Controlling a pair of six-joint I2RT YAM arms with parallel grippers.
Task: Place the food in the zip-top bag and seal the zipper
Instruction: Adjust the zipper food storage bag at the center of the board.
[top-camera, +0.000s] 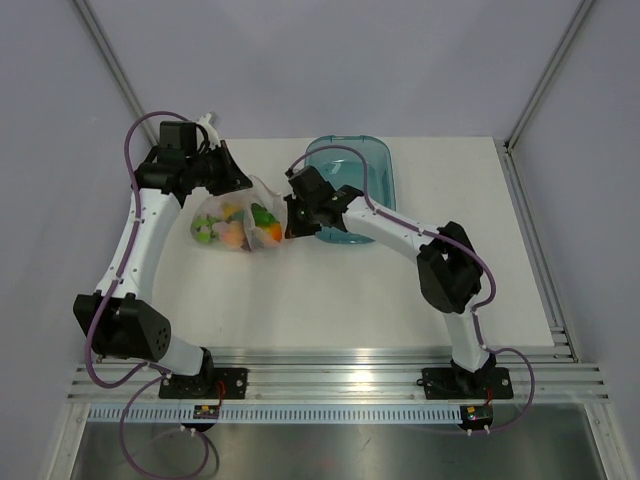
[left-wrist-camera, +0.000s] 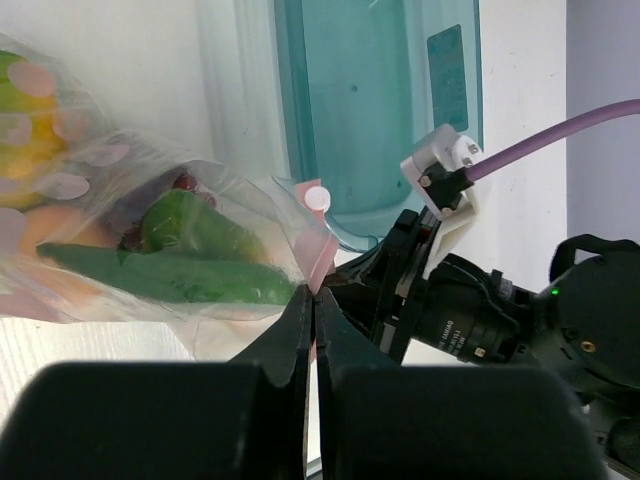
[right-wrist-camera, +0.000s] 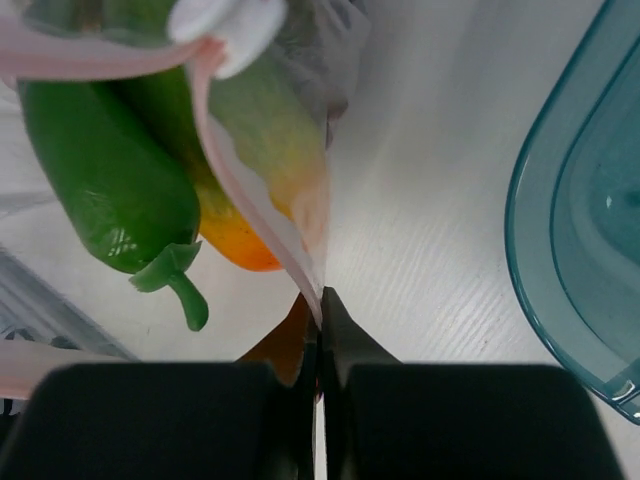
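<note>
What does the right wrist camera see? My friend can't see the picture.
The right gripper is pinched shut on the pink edge of the clear bag. Inside are a green toy with a stem and an orange-yellow fruit. A teal tray shows at the right, on the white table.

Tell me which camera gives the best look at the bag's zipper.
Right wrist view: the pink zipper curves close-up, at length, into the right pincer. Left wrist view shows only a short pink end pinched in the left pincer. In the top view the zip-top bag is small; the strip cannot be made out.
</note>
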